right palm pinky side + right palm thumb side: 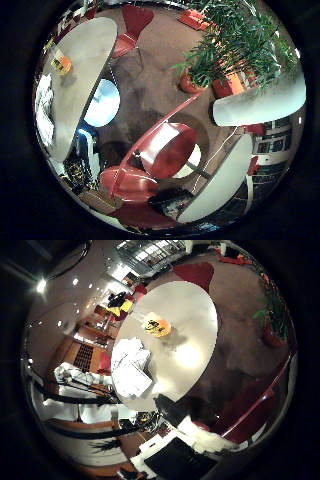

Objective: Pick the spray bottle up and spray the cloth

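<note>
A small yellow and orange object (155, 327), which looks like the spray bottle, stands on the round pale table (195, 310). A crumpled white cloth (130, 368) lies beside it on the same table. In the little finger side view the bottle (62, 64) and cloth (44, 112) are small, on the table (85, 60). My hand (262, 100) is high above the floor, well away from the table, with a white finger reaching out straight. Black and white hand parts (185, 435) show in the thumb side view. The hand is open and away from both objects.
Red chairs (165, 150) stand on the brown floor below the hand, and another (132, 25) is beyond the table. The big table's round pale blue foot (101, 102) is on the floor. A potted green plant (235, 45) stands further off.
</note>
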Controlling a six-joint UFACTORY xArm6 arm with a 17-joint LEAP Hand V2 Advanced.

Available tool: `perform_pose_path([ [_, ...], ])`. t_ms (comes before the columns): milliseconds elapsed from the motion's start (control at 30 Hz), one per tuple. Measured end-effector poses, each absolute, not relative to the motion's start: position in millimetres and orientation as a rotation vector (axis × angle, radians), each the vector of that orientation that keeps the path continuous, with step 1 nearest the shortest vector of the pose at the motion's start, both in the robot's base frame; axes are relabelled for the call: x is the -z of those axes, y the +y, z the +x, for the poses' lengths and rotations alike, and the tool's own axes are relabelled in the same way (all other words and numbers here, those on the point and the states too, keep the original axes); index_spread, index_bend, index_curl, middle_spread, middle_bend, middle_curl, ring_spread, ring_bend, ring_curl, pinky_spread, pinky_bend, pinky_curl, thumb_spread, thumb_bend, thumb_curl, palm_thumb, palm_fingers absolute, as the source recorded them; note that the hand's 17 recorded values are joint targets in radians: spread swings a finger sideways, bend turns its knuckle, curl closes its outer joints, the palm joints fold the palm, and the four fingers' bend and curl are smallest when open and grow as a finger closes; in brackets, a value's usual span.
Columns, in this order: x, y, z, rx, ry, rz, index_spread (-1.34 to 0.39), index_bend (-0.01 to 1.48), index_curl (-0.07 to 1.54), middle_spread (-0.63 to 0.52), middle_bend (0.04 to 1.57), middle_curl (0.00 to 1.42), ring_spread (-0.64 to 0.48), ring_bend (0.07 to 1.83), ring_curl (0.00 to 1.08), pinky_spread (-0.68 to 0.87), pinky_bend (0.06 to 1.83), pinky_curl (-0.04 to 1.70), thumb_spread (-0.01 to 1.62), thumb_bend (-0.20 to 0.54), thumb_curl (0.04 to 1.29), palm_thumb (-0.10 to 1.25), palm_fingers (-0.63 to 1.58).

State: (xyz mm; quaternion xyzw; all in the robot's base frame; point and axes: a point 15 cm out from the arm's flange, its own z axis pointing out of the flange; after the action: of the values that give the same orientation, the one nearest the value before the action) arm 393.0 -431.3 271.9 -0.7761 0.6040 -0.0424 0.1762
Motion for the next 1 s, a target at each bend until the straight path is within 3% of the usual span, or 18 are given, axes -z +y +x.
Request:
perform_pose_path([
  [567,-202.6,-350.3,465.6,-0.076,1.492,-1.924,-0.23,0.14,0.22,0.05,0.30,0.34,0.14,0.37,0.27,0.33,0.41,0.33,0.85,-0.036,0.30,0.40,0.08],
  [1000,-208.4,-286.3,479.6,-0.268,1.367,-1.793,-0.17,0.14,0.23,0.13,0.34,0.34,0.15,0.42,0.27,0.34,0.43,0.32,0.83,-0.037,0.30,0.38,0.12],
])
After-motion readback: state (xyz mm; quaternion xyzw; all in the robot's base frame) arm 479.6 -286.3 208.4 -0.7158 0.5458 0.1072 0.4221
